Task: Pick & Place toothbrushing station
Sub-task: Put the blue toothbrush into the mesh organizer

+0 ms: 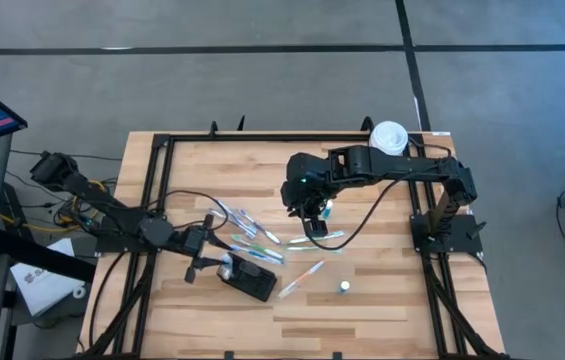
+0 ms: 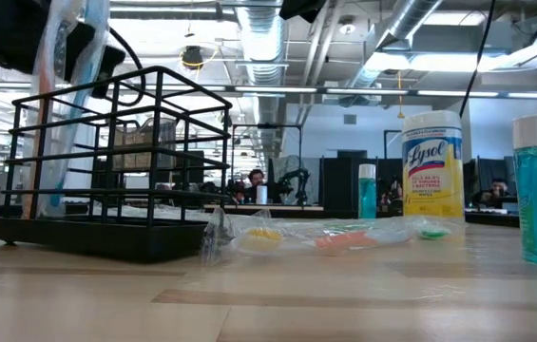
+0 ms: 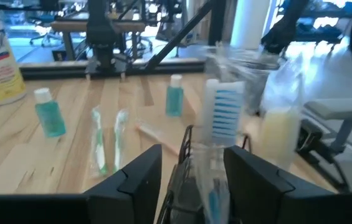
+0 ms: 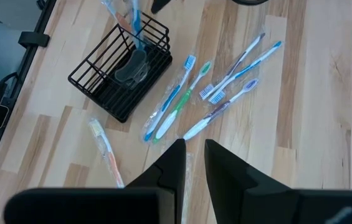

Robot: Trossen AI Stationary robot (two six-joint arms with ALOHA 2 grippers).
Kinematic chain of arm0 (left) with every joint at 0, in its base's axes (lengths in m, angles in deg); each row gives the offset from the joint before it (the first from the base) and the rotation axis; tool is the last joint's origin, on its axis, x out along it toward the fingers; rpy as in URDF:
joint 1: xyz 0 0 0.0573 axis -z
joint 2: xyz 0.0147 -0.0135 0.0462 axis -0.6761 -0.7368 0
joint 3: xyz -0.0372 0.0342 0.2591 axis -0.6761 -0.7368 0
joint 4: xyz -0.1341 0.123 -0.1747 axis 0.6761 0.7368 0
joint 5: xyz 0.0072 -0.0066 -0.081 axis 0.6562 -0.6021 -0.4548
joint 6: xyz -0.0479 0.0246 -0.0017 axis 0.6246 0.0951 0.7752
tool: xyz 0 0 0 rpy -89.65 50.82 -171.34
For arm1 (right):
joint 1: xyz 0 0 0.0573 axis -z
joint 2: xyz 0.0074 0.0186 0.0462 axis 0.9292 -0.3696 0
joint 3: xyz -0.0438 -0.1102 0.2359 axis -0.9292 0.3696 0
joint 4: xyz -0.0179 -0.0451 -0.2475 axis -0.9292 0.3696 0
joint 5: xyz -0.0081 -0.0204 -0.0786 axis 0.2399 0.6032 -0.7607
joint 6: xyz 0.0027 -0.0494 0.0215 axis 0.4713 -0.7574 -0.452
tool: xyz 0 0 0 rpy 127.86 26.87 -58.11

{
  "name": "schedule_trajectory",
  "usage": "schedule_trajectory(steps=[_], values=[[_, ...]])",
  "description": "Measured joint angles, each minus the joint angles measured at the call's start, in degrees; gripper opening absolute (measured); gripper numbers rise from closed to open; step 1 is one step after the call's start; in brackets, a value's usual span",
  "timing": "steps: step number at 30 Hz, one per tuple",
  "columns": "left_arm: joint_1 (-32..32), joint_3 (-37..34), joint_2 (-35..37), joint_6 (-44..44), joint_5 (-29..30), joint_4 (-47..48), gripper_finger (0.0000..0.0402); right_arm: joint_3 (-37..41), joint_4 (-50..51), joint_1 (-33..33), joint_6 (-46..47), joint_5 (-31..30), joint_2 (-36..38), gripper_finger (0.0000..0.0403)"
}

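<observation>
The toothbrushing station (image 1: 252,282) is a black wire holder (image 4: 110,78) standing on its base at the table's near left. A wrapped blue toothbrush (image 3: 222,115) stands upright in it (image 4: 131,22). My left gripper (image 3: 193,155) is open and level at the holder (image 2: 106,171), with one finger on either side of that toothbrush. I cannot tell whether a finger touches the wrapper. My right gripper (image 4: 193,163) hangs high over the table's middle (image 1: 312,215). Its fingers are only narrowly apart, with nothing between them.
Several wrapped toothbrushes (image 4: 176,99) lie loose on the wood behind the holder, and an orange one (image 4: 104,149) lies nearer. A Lysol canister (image 1: 389,135) stands at the far right. Small blue-green bottles (image 1: 344,287) (image 3: 51,115) stand about the table.
</observation>
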Motion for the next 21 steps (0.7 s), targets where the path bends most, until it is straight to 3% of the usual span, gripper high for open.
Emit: schedule_trajectory(steps=[5,21], values=[[0.0,0.0,2.0,0.0,-2.4,0.4,0.0166,0.0,0.0,0.0,0.0,0.0,0.0,0.0051],[0.0,0.0,5.9,-0.2,-2.5,3.1,0.0163,0.0,0.3,0.0,0.0,0.0,0.0,0.0051]])
